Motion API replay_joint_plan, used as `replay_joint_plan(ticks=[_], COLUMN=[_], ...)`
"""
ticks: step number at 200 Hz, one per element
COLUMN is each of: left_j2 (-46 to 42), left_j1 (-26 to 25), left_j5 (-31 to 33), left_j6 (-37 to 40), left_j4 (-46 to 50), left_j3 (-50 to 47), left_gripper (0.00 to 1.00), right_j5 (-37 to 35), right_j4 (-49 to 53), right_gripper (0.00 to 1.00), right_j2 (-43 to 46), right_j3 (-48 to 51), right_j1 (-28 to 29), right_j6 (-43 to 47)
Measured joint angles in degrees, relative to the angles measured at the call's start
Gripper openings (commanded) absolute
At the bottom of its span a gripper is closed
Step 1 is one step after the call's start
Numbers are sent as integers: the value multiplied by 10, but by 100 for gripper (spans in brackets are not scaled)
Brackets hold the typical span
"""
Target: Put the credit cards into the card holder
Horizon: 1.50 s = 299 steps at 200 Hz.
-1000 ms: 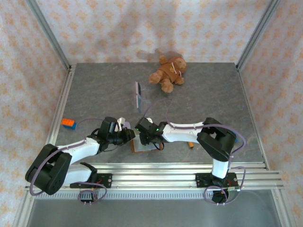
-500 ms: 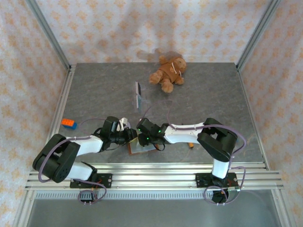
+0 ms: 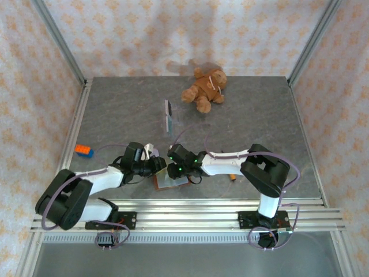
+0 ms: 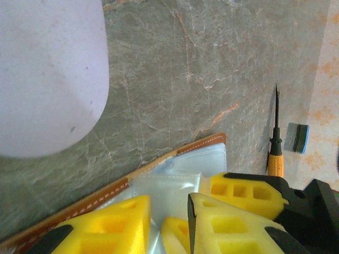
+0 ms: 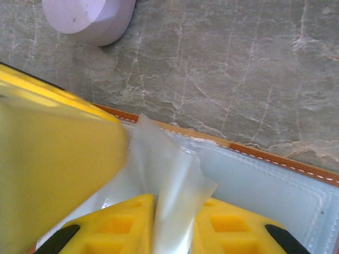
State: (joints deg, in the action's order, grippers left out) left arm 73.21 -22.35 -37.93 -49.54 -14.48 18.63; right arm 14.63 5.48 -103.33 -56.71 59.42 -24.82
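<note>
While the teddy bear (image 3: 204,89) at 12 o'clock and the credit cards (image 3: 168,115) at its 7 o'clock lie where they did a second ago, you can see that the card holder (image 3: 167,183) has slid a touch toward 9 o'clock along the near edge of the table (image 3: 259,115). The right gripper (image 3: 174,168) has gone with it, closer to the left gripper (image 3: 159,166). From above, both sets of fingers cover most of the open holder, so you get a patch of its pale pocket and its brown rim. On the right wrist camera, a blurred yellow finger (image 5: 53,153) of the left gripper blocks the 9 o'clock side, and a lavender object (image 5: 87,16) is cut off at 11 o'clock. There the right gripper pinches a clear pocket flap (image 5: 177,185) of the holder. On the left wrist camera, the left gripper's jaws stand narrowly apart over the pale pocket. Both arms reach low, their forearms pointing inward to meet at 6 o'clock
</note>
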Motion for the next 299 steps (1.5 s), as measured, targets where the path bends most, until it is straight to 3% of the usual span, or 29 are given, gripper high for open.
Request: replay_joint_plan(ticks=[26, 68, 163, 225, 268, 299], left_j2=[-42, -23, 35, 59, 61, 82], left_j1=[0, 0, 8, 7, 7, 7], left_j5=[14, 8, -52, -82, -99, -103], left_j6=[27, 42, -4, -41, -45, -49], left_j4=[74, 110, 17, -54, -67, -92], left_j3=[10, 18, 2, -11, -12, -12], left_gripper=[29, 28, 28, 23, 10, 10], right_j5=[1, 5, 9, 6, 17, 33], right_j4=[-4, -5, -10, -36, -73, -95], right_gripper=[21, 22, 26, 26, 35, 46], right_j2=[0, 0, 3, 24, 41, 55], right_j3=[2, 2, 9, 39, 71, 93], right_j1=[0, 0, -6, -11, -14, -18], right_j6=[0, 0, 0, 0, -2, -5])
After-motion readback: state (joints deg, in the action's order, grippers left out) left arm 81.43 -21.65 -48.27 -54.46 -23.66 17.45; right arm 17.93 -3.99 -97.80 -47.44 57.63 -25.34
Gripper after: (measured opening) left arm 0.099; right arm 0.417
